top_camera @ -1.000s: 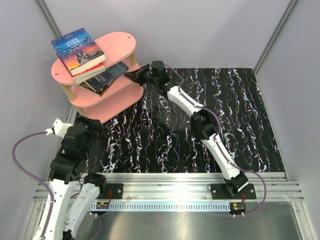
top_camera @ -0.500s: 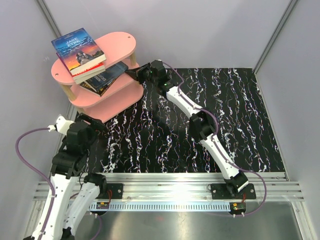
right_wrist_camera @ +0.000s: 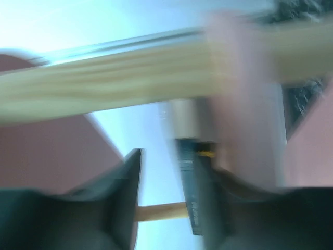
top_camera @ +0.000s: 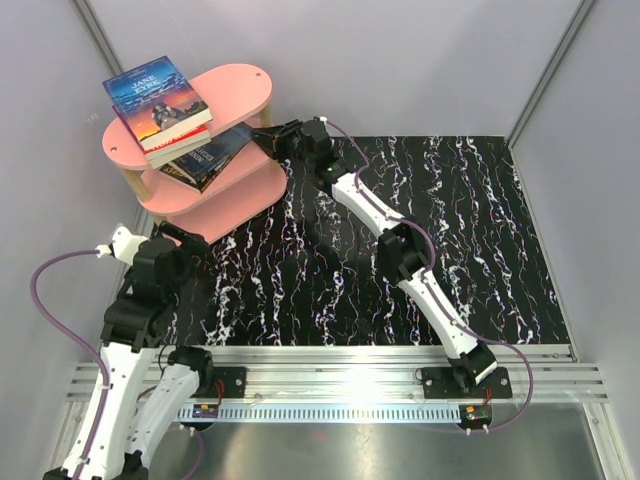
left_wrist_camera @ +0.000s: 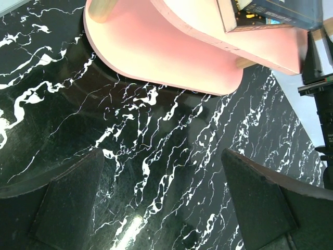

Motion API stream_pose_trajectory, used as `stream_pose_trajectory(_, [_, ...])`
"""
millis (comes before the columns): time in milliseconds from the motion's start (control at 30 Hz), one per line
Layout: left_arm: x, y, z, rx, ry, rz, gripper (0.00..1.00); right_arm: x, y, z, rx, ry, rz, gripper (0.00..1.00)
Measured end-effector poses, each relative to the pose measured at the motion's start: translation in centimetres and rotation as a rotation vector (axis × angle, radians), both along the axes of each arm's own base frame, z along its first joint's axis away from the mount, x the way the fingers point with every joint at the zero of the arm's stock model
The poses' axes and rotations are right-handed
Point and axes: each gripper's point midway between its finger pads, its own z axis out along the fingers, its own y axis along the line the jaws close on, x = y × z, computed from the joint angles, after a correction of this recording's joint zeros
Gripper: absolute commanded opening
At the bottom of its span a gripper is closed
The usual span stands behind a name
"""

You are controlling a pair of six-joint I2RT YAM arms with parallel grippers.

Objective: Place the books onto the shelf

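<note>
As we tally from the top view, shelf: one pink shelf (top_camera: 240,85) with three oval tiers, standing at the far left corner of the black marbled mat (top_camera: 450,230).
Books, top tier: two, a blue "Jane Eyre" (top_camera: 155,95) lying flat on a red-edged book (top_camera: 178,141).
Books, middle tier: two, a dark blue book (top_camera: 212,155) resting on a lower book (top_camera: 188,178).
Books, total: four that we can count for certain.
Arms: two.
Left gripper (left_wrist_camera: 163,156): fingers spread wide over the mat, just beside the bottom tier, holding nothing.
Right gripper (top_camera: 262,132): at the right end of the middle tier, near the dark blue book. Its wrist view is blurred, with the fingers a little apart. We cannot tell whether they touch the book.
</note>
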Motion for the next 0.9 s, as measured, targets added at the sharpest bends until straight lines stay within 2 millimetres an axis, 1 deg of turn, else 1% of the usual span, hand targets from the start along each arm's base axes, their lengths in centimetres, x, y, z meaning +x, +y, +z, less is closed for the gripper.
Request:
stream_pose_trajectory(33, [0.0, 0.0, 0.1, 0.0, -0.001, -0.001, 0.99, 0.1, -0.1, 0.4, 0.006, -0.014, -0.004, 0.66])
stream_pose_trajectory(67, [0.0, 0.0, 0.2, 0.001, -0.002, -0.003, 0.99, 0.2, -0.3, 1.8, 0.019, -0.063, -0.007, 0.69])
stream_pose_trajectory(133, [-0.1, 0.0, 0.2, 0.004, -0.003, -0.006, 0.99, 0.2, -0.9, 2.3, -0.005, -0.09, -0.004, 0.71])
stream_pose_trajectory(200, [-0.3, 0.0, 0.1, 0.011, 0.004, -0.008, 0.99, -0.1, -1.5, 1.6, -0.049, -0.084, 0.012, 0.72])
stream_pose_trajectory(233, [-0.4, 0.1, 0.1, 0.011, 0.005, -0.009, 0.99, -0.6, -2.2, 1.3, -0.079, -0.077, 0.02, 0.73])
stream_pose_trajectory(267, [-0.5, 0.1, 0.2, 0.011, -0.001, -0.008, 0.99, -1.2, -2.9, 0.8, -0.11, -0.063, 0.025, 0.73])
stream_pose_trajectory(333, [-0.8, 0.2, 0.5, 0.007, -0.018, -0.007, 0.99, -3.1, -4.9, 0.6, -0.17, -0.05, 0.032, 0.72])
stream_pose_trajectory(433, [-1.4, 0.3, 1.0, 0.0, -0.05, -0.005, 0.99, -7.2, -8.2, 0.4, -0.265, -0.035, 0.055, 0.72])
stream_pose_trajectory(467, [-1.6, 0.4, 1.1, -0.001, -0.057, -0.005, 0.99, -8.4, -9.0, 0.3, -0.291, -0.032, 0.064, 0.72])
stream_pose_trajectory(533, [-2.0, 0.4, 0.9, -0.005, -0.06, -0.004, 0.99, -11.7, -11.0, 0.5, -0.353, -0.048, 0.082, 0.72])
stream_pose_trajectory(567, [-2.1, 0.4, 0.8, -0.004, -0.058, -0.005, 0.99, -13.8, -12.2, 0.5, -0.394, -0.056, 0.095, 0.7])
stream_pose_trajectory(667, [-2.4, 0.5, 0.1, 0.007, -0.045, -0.011, 0.98, -18.1, -15.1, 1.4, -0.495, -0.098, 0.121, 0.68])
stream_pose_trajectory(700, [-2.4, 0.5, -0.1, 0.019, -0.039, -0.019, 0.98, -19.4, -16.3, 1.8, -0.54, -0.129, 0.124, 0.69])
stream_pose_trajectory(767, [-2.6, 0.6, -0.2, 0.05, -0.031, -0.037, 0.98, -22.2, -18.9, 3.0, -0.625, -0.184, 0.117, 0.74])
stream_pose_trajectory(800, [-2.6, 0.7, -0.2, 0.079, -0.026, -0.053, 0.98, -23.6, -20.4, 3.9, -0.665, -0.214, 0.106, 0.81])
stream_pose_trajectory(833, [-2.6, 0.8, -0.2, 0.106, -0.024, -0.067, 0.99, -25.0, -22.0, 5.1, -0.701, -0.245, 0.088, 0.88])
stream_pose_trajectory(900, [-2.7, 1.0, 0.0, 0.154, -0.02, -0.094, 0.99, -27.8, -25.0, 8.5, -0.745, -0.337, 0.04, 1.0])
